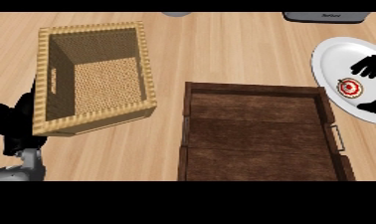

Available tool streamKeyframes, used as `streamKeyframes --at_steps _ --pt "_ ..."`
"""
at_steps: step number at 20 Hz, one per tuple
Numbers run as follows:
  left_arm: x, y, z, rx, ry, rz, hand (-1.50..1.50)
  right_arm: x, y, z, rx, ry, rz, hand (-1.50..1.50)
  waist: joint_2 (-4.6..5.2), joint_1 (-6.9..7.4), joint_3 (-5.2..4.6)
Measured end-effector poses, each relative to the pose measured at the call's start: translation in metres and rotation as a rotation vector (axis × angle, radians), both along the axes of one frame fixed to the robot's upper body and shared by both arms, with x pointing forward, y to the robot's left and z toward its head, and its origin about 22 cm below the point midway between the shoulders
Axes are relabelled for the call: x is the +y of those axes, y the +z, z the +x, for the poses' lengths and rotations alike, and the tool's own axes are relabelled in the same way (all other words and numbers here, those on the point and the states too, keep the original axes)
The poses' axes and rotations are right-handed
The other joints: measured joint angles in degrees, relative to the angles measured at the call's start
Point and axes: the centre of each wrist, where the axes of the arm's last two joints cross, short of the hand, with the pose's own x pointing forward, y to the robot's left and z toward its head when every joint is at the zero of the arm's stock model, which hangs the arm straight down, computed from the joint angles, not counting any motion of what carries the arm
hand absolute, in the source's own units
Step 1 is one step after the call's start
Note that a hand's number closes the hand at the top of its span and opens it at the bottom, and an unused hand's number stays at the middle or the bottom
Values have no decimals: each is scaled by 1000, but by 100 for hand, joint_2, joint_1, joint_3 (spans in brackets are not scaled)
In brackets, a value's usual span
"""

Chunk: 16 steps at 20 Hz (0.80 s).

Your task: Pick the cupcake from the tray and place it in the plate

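The cupcake [350, 87] sits on the white plate [330, 63], which lies at the right edge of the view, just beyond the far right corner of the dark wooden tray [257, 118]. The tray rests on the pale wooden worktop [220, 49]. The right hand [365, 66] shows over the plate, just above the cupcake, its fingers spread and released, not closed round the cupcake. A woven wicker basket [95, 81] stands left of the tray, near it but apart. The left hand [18, 123] shows at the left edge, partly hidden behind the basket; whether its fingers are curled or straight I cannot tell. Two grey things, cut off by the far edge, lie beyond the tray.
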Motion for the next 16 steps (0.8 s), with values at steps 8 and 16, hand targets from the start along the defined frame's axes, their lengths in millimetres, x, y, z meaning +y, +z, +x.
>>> streamKeyframes --at_steps 8,16 --pt "-27 -40 -3 149 -64 -56 0 -11 11 8 -158 97 405 -150 45 -144 -86" --pt "-29 -46 2 133 -46 -48 0 -46 16 -11 -221 -9 712 -150 44 -113 -73"
